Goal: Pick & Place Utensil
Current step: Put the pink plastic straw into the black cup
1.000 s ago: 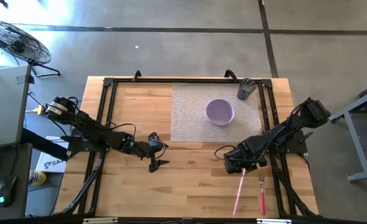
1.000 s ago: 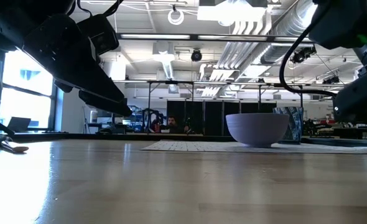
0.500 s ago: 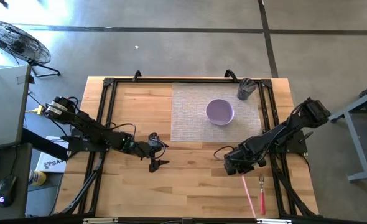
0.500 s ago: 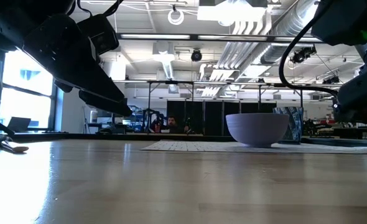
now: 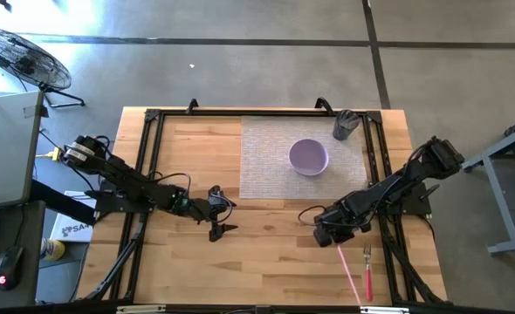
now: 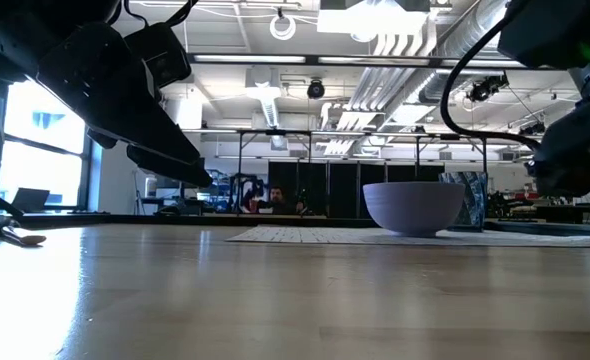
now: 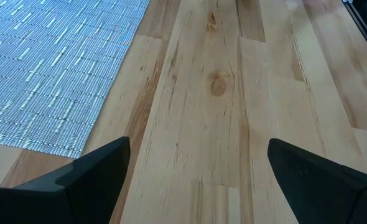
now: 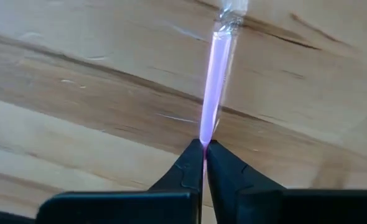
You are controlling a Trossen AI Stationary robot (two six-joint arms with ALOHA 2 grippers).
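Note:
A pink utensil (image 5: 347,270) stretches from my right gripper (image 5: 334,237) toward the table's near edge. In the right wrist view the utensil (image 8: 216,74) runs straight out from my shut right gripper (image 8: 204,149) and ends in a pale part. A red-handled fork (image 5: 367,269) lies flat on the wood just right of it. A purple bowl (image 5: 308,157) sits on a woven grey placemat (image 5: 266,166). My left gripper (image 5: 221,220) is open over bare wood, near the mat's near-left corner, touching nothing. My right gripper pinches the pink utensil partway along between its two fingertips (image 8: 193,163). The utensil runs on in line with the fingers, away from them, over the wood. I cannot tell whether its far end rests on the table.
A dark cup (image 5: 345,125) stands at the mat's far-right corner. Black frame rails (image 5: 148,174) run along the table's left and right sides. Bare wood lies between the two grippers and along the near edge (image 5: 266,270).
My right gripper has shifted slightly toward the table's left and far side, closing on the pink utensil. The utensil has swung about. Its free end, which pointed near-left, now points near-right, closer to the red fork. The left arm has kept still.

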